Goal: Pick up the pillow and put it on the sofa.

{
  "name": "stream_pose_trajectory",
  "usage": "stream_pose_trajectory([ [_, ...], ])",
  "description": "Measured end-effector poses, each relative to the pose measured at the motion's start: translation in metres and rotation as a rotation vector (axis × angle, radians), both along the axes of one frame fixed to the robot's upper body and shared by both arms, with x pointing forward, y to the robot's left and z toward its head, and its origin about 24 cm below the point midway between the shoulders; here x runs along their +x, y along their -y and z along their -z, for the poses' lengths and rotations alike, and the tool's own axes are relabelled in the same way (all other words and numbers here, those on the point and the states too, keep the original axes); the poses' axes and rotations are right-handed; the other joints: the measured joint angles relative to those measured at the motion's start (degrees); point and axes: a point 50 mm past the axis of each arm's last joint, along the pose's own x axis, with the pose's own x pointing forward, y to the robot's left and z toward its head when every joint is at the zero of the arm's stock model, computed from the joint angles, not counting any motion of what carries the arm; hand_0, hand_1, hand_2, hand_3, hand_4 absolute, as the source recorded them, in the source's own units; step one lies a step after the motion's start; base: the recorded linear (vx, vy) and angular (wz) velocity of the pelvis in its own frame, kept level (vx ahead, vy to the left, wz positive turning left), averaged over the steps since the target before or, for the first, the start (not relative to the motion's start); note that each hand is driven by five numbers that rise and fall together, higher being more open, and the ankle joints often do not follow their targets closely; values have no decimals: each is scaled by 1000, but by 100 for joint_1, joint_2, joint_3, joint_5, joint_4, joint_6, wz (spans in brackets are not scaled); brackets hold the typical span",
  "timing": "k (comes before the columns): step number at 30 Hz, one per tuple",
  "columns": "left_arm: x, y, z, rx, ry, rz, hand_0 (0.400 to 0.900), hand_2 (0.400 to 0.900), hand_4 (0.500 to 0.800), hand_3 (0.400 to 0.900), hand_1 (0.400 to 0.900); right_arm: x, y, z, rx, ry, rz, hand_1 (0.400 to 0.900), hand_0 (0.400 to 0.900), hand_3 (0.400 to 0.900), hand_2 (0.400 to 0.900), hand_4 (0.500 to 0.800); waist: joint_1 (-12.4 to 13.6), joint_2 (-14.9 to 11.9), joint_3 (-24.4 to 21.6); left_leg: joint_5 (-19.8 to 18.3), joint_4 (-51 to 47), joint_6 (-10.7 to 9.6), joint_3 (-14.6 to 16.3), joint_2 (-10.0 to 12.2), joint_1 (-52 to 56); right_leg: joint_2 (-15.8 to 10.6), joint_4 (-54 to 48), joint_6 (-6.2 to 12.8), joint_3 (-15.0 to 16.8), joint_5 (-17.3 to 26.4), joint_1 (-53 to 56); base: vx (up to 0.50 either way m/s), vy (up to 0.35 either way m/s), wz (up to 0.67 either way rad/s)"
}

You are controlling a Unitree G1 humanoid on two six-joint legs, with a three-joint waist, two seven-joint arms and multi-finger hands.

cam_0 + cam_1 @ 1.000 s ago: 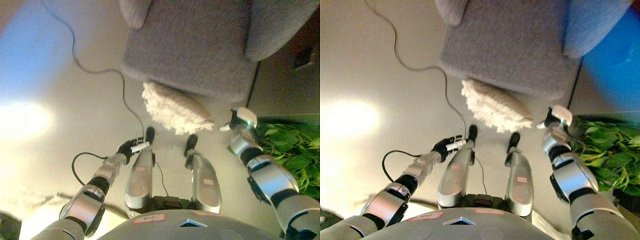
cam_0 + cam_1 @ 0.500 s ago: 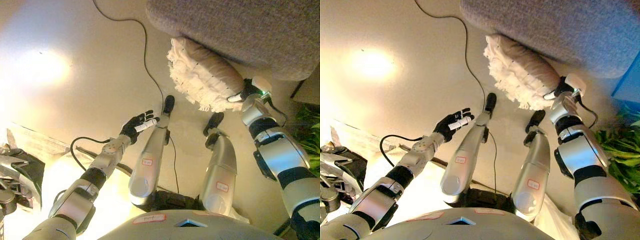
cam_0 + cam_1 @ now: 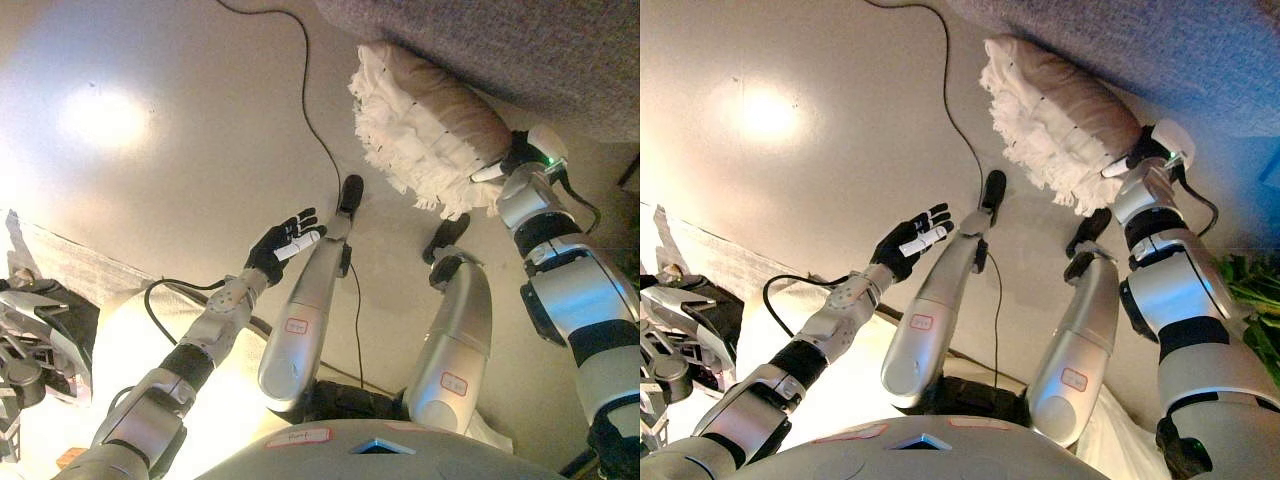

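A cream pillow (image 3: 430, 125) with a fringed white edge lies on the floor, leaning against the front of the grey sofa (image 3: 520, 45) at the top of the view. My right hand (image 3: 520, 160) is against the pillow's right end and touches it; it also shows in the right eye view (image 3: 1145, 150). My left hand (image 3: 285, 245) is open, fingers spread, held over the bare floor to the left of the pillow and well apart from it.
A dark metal frame object (image 3: 30, 345) sits at the left edge next to a pale mat (image 3: 90, 275). Green plant leaves (image 3: 1255, 300) show at the right edge. A thin black cable (image 3: 310, 110) runs across the floor left of the pillow.
The view has turned left, away from the sofa. My right hand has gone from beside the pillow to its right end. My left hand has moved a little with its fingers spread.
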Motion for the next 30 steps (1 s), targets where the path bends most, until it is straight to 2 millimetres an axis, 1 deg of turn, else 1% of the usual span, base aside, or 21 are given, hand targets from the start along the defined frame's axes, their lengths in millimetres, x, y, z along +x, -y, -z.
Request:
stream_pose_trajectory([
  [4,-2,0,-9,-36,52,-2,900,900,800,900,900,5,4,-21,-27,23,19,900,900,900,900,800,72,104,-1,-48,295,-4,1,-24,-372,-39,295,-23,66,-27,-367,-28,26,8],
  [5,-3,1,-11,-55,58,-5,900,900,800,900,900,5,7,-25,-32,23,32,900,900,900,900,800,154,121,-13,-51,382,-9,14,-31,-487,-49,388,-32,102,-33,-490,-24,21,7],
  [10,-9,3,-12,-86,70,-5,900,900,800,900,900,7,11,-35,-13,8,56,900,900,900,900,800,298,122,-14,-73,651,-27,28,-46,-790,-76,646,-59,186,-56,-805,-12,1,3],
  [11,-12,2,-12,-87,68,-1,900,900,800,900,900,8,10,-39,-14,9,62,688,688,688,688,673,302,123,-14,-73,728,-28,21,-40,-888,-74,735,-59,191,-56,-894,0,0,0],
  [12,-13,1,-11,-86,67,-2,900,900,800,900,900,8,10,-42,-8,11,62,422,422,422,422,513,304,123,-15,-77,763,-35,5,-62,-957,-92,743,-60,208,-58,-960,0,0,0],
  [13,-14,0,-10,-85,65,-4,900,900,800,900,900,9,10,-44,-3,11,57,422,422,422,422,513,301,123,-15,-86,835,-49,-10,-69,-999,-95,733,-60,196,-58,-991,0,0,0],
  [14,-19,-1,-6,-84,49,-7,900,900,800,900,900,11,10,-48,6,10,43,400,400,400,400,500,307,126,-17,-246,1241,-13,-12,-90,-1136,-119,788,-60,179,-58,-1072,0,0,0],
  [15,-23,-2,-3,-84,35,-11,900,900,800,900,900,12,8,-48,7,7,25,400,400,400,400,500,329,131,-20,-361,1354,4,-33,-63,-1226,-98,999,-14,182,-99,-1146,0,0,0],
  [16,-23,-2,-3,-84,34,-10,900,900,800,900,900,11,10,-48,8,2,23,400,400,400,400,500,341,140,-26,-371,1413,18,11,-44,-1271,-69,1337,70,278,-299,-1204,-25,14,-7],
  [17,-22,-5,-9,-93,64,-18,900,900,800,900,900,9,18,-54,6,7,38,400,400,400,400,500,343,145,-30,-370,1461,16,74,-64,-1405,-1,2303,-109,353,-980,-1181,-33,15,-5],
  [18,-21,-7,-13,-100,85,-25,900,900,800,900,900,9,22,-62,1,24,46,400,400,400,400,500,341,166,-44,-373,1534,-11,114,-91,-1523,-4,2176,-150,343,-1397,-1159,-32,4,-5],
  [19,-22,-9,-14,-96,87,-26,900,900,800,900,900,9,24,-66,-1,34,43,400,400,400,400,500,346,182,-55,-540,1816,38,113,-109,-1599,-46,2218,-169,295,-1382,-1211,-33,-1,-4],
  [20,-25,-14,-11,-84,75,-26,900,900,800,900,900,9,25,-67,6,42,32,400,400,400,400,500,352,185,-57,-709,2127,35,113,-122,-1657,-81,2350,-170,294,-1383,-1275,-28,-9,-4],
  [25,-30,-17,-9,-79,65,-18,900,900,800,900,900,11,20,-61,46,40,11,400,400,400,400,500,362,186,-57,-722,2214,38,97,-104,-1701,-84,2416,-170,331,-1381,-1322,-11,-23,-3],
  [27,-30,-15,-11,-87,74,-6,900,900,800,900,900,9,20,-54,58,19,5,400,400,400,400,500,475,186,-58,-722,2214,38,101,-91,-1699,-86,2415,-172,321,-1381,-1324,-13,-29,-5],
  [30,-33,-16,-10,-90,71,-5,900,900,800,900,900,10,18,-53,62,22,-13,400,400,400,400,500,479,186,-58,-728,2217,46,108,-91,-1698,-84,2409,-173,320,-1380,-1313,-7,-34,-5],
])
